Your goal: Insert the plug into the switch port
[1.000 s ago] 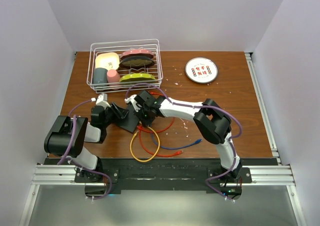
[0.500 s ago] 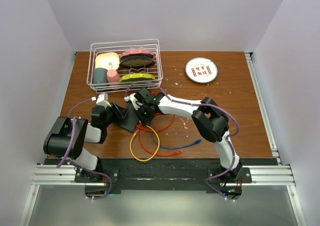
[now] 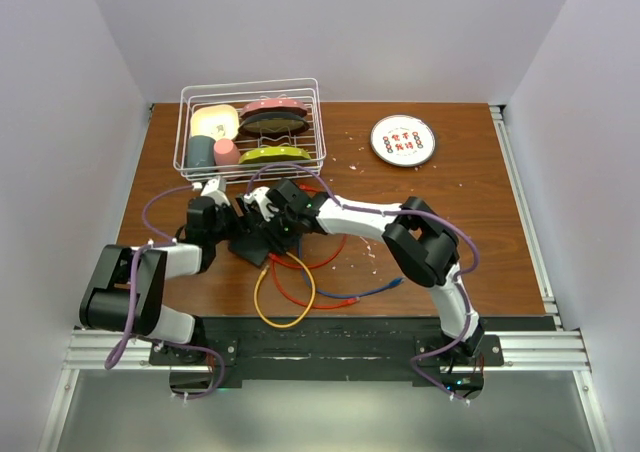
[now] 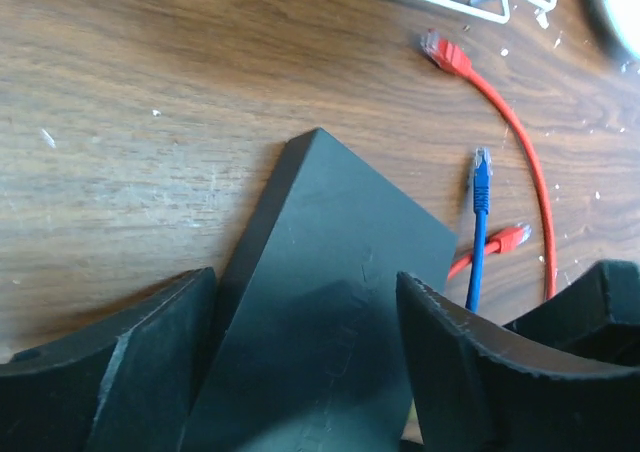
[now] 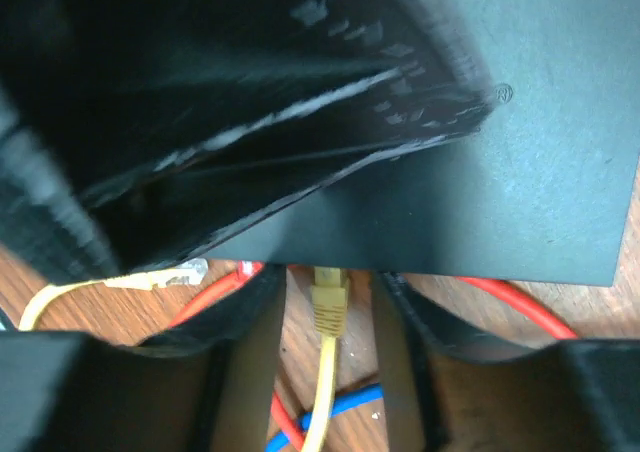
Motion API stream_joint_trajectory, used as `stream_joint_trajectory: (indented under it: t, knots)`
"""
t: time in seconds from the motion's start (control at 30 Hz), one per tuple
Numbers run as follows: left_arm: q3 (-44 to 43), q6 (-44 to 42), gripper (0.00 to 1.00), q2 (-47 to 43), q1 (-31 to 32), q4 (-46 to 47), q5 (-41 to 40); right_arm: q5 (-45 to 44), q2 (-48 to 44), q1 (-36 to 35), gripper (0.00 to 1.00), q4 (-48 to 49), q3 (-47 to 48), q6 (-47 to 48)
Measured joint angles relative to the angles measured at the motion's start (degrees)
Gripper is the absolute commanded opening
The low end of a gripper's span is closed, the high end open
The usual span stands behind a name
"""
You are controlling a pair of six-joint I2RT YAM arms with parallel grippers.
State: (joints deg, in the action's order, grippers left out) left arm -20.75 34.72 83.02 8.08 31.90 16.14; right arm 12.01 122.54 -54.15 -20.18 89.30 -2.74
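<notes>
Right jaws are partly open, sitting either side of the yellow plug (image 5: 330,297) with a sliver of gap on both sides, so they've got hold of nothing. In the right wrist view the plug's long axis runs straight up and down the frame. Its nose points up and is butted against the lower edge of the switch (image 5: 520,172). Can't tell if it's actually seated in a socket, that edge is all shadow. Its yellow cable (image 5: 322,392) drops off the bottom of the frame, next to a blue cable (image 5: 340,410) and a red cable (image 5: 505,300).

Left jaws are spread wide with the switch filling the gap between them. Can't tell whether they're pinching it or just standing beside it. In the left wrist view the switch lies flat on the table (image 4: 120,92). One corner points at the top of the frame, the long side runs down toward the lower left, and the near end is cut off at the bottom.

The upper left of the right wrist view is a big dark blur (image 5: 200,122), too close to make out.

From above, the switch sits left of centre, mostly covered by both wrists. Behind it, upper left, a white wire basket (image 3: 250,85) holds:
- a pale yellow dish (image 3: 215,122)
- a grey cup (image 3: 199,152)
- a pink cup (image 3: 227,152)
- a pink dish (image 3: 272,105)
- a dark dish (image 3: 272,122)
- a yellow-green dish (image 3: 273,155)
</notes>
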Motion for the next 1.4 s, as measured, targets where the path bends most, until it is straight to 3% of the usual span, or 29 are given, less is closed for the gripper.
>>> stream_joint_trajectory:
  t: [0.33,0.53,0.73,1.0,1.37,1.4]
  knots:
    - [-6.3,-2.5,0.8,-3.7,-3.2,-16.5,4.3,-4.1,-6.9,-1.0,0.84,7.2,-6.2,-2.2]
    - [-7.2,-2.9,0.81,-8.2,-3.2,-20.7,4.1,-8.8,-13.6,-1.3,0.86,8.2,-6.9,-3.8]
    - [-7.2,-3.0,0.81,-10.3,-3.2,-23.3,3.5,-12.6,-15.3,0.5,0.75,8.4,-8.0,-7.5]
    - [-7.9,-3.1,0.81,-12.2,-3.2,-25.6,3.3,-15.0,-14.9,8.4,0.65,5.6,-9.6,-14.4]
    - [-8.0,-3.9,0.81,-12.2,-3.2,-26.6,3.3,-13.2,-6.4,7.8,0.48,3.5,-9.4,-17.9]
    - [-8.0,-3.9,0.81,-12.2,-3.2,-26.6,3.3,-13.0,-6.2,7.8,0.4,3.7,-9.4,-18.0]
